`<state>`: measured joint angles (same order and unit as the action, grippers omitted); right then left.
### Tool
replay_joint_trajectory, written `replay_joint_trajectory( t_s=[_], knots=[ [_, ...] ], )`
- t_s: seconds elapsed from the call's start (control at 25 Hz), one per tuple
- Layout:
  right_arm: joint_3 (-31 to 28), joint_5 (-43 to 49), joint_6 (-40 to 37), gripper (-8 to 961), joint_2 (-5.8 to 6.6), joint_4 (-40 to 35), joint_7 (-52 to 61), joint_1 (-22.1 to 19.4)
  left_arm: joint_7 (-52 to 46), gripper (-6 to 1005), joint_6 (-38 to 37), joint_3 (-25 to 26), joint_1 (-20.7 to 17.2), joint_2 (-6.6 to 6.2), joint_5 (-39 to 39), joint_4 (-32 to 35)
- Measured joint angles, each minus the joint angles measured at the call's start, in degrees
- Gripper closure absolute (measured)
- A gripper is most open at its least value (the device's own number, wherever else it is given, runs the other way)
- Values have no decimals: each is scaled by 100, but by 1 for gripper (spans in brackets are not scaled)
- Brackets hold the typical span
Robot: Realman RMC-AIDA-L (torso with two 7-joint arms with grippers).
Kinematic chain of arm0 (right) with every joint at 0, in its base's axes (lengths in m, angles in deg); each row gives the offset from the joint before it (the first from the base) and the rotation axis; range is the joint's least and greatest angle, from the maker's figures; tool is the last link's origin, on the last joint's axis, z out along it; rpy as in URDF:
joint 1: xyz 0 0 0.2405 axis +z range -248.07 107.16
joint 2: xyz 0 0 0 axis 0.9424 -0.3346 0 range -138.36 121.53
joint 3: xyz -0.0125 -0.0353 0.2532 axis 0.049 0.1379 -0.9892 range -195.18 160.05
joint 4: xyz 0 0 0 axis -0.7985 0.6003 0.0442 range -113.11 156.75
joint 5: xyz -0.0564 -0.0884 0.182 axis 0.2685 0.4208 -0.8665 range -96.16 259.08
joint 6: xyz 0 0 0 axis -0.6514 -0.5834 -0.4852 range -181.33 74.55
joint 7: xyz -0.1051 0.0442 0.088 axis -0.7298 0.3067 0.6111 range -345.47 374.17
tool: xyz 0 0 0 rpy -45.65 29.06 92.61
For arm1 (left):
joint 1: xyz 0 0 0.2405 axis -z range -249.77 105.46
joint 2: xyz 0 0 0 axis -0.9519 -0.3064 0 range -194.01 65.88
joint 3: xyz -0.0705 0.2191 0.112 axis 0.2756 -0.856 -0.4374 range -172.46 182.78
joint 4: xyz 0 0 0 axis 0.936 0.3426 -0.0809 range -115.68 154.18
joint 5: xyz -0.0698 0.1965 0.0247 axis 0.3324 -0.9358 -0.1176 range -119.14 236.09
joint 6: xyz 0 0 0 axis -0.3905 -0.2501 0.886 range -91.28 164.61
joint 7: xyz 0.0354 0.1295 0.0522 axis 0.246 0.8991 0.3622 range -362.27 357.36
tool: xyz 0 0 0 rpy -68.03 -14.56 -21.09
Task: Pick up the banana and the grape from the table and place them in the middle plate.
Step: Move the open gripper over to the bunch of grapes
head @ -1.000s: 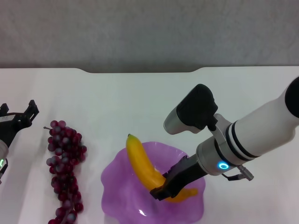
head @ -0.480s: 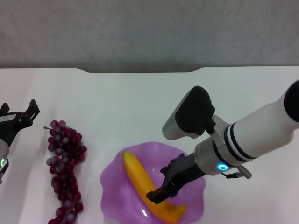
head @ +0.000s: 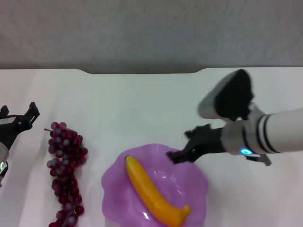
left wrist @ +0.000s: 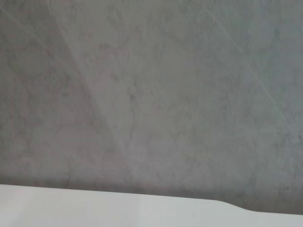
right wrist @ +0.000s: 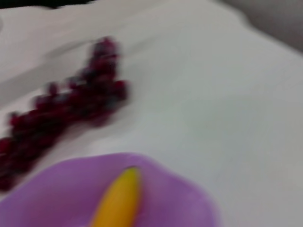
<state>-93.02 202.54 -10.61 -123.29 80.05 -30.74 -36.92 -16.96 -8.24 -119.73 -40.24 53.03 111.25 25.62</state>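
The banana [head: 154, 194] lies inside the middle plate [head: 188, 178], a purple plate with a wavy rim, and nothing holds it. My right gripper [head: 182, 144] hangs open and empty just above the plate's far right rim. The grape [head: 66, 170] bunch rests on the white table [head: 142, 104] to the left of the plate. At the far left edge my left gripper [head: 19, 114] stands open, a short way from the bunch's top. The right wrist view shows the grape [right wrist: 71, 104], the plate [right wrist: 52, 189] and the banana's tip [right wrist: 119, 198].
The table's notched far edge [head: 142, 72] runs along a grey wall, which fills most of the left wrist view above the table edge [left wrist: 118, 208]. White tabletop stretches behind the plate and to its right.
The right gripper lowered the banana into the plate, let it go, and drew back up and to the right. The left arm and the grapes stayed put.
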Motion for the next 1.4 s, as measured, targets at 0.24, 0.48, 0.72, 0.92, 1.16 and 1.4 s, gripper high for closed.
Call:
replay_joint_trajectory(
  t_s=[0.24, 0.48, 0.72, 0.92, 1.16, 1.4],
  knots=[
    [133, -53, -1578, 71, -27, -146, -517, -526, 0, 179, 0, 0, 4, 4, -1, 0],
    [1072, -67, -3993, 71, -35, -893, -528, -755, 0, 179, 0, 1, 4, 8, -3, 10],
    [2375, -54, -6374, 71, -41, -1753, -16, -780, 0, 179, 0, 1, 11, 17, -8, 13],
    [3384, -12, -8333, 71, -44, -2778, 1441, -677, -2, 179, 0, -9, 13, 19, -13, 43],
    [3995, -7, -9414, 72, -56, -3606, 2654, -546, -20, 179, 0, -24, -6, 24, -82, 93],
    [4202, -4, -9947, 72, -76, -3785, 2710, -572, -30, 179, 3, -26, 8, 24, -90, 93]
  ],
)
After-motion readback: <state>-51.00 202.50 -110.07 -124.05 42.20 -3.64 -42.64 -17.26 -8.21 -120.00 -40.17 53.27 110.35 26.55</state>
